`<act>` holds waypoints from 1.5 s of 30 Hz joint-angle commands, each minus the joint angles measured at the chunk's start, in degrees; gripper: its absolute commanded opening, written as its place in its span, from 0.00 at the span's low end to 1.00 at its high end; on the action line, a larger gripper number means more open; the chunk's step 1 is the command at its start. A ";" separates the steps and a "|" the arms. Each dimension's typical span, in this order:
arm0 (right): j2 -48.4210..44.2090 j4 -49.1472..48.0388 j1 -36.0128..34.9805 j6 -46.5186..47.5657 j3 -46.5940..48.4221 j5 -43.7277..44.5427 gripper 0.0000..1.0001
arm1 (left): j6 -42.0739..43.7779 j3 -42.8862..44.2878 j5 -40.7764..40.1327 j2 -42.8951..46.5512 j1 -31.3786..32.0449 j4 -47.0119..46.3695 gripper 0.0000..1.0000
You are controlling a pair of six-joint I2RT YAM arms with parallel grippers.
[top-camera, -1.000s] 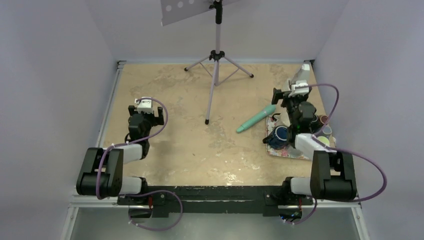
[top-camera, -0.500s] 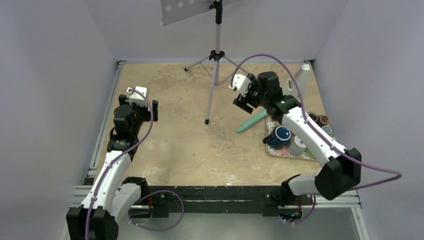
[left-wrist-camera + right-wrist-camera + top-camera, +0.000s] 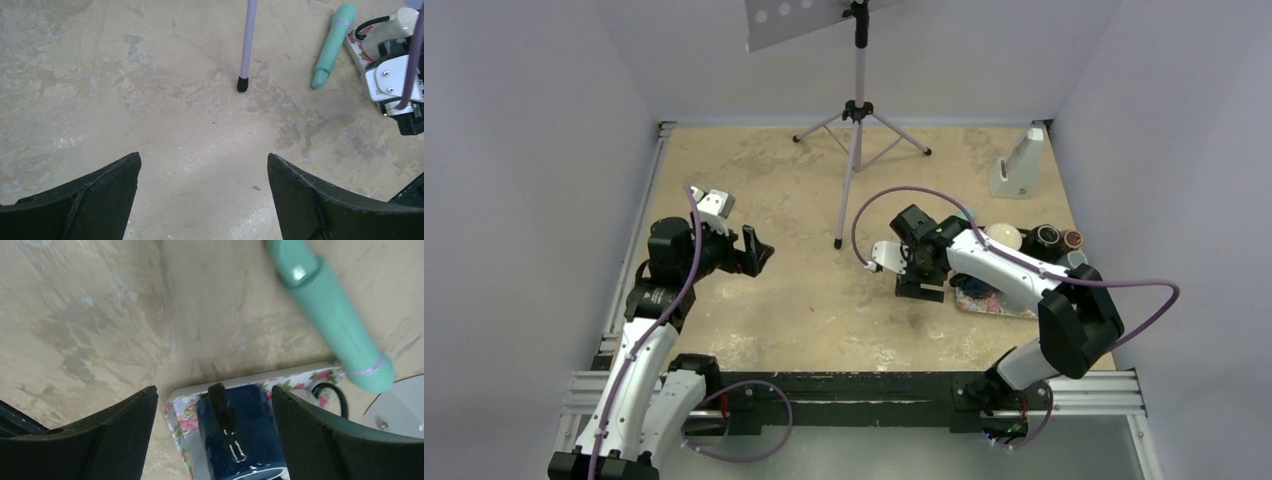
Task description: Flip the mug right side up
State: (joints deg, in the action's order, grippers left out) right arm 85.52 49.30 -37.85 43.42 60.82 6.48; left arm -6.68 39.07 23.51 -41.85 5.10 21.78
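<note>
Right arm swung down, jaws wide toward mug.

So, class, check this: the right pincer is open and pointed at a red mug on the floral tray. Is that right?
No: the mug is dark blue, not red, as the right wrist view shows. The rest holds: the right pincer is open and pointed at it, and it sits on the floral tray.

Soft even light; blurred wrist close-ups
</note>
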 commanded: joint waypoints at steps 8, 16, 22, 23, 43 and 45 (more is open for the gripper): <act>-3.98 -9.59 0.21 2.73 -11.68 9.19 0.88 | -4.29 -3.71 3.19 2.47 1.34 -4.37 0.99; -6.11 -10.27 0.44 4.60 -14.84 14.15 0.86 | -3.33 -3.30 3.16 3.22 1.75 -1.93 0.98; -7.73 -11.68 2.57 8.57 -16.19 14.84 0.82 | -3.61 -3.40 3.47 3.64 2.10 -1.24 0.97; -7.78 -12.18 3.29 9.22 -16.57 15.14 0.83 | -3.86 -3.34 2.90 3.74 2.10 -1.22 0.97; -11.67 -12.64 6.12 10.67 -13.23 7.38 0.00 | -5.52 -3.17 -0.32 5.12 2.37 -1.16 0.88; -12.65 -11.43 6.09 8.93 -10.96 8.27 0.00 | -6.29 -3.20 0.10 5.11 2.41 -1.46 0.87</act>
State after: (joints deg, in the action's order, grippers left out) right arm 76.23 36.56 -31.64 54.74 43.90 15.42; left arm -11.42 35.46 22.94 -37.17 7.20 21.17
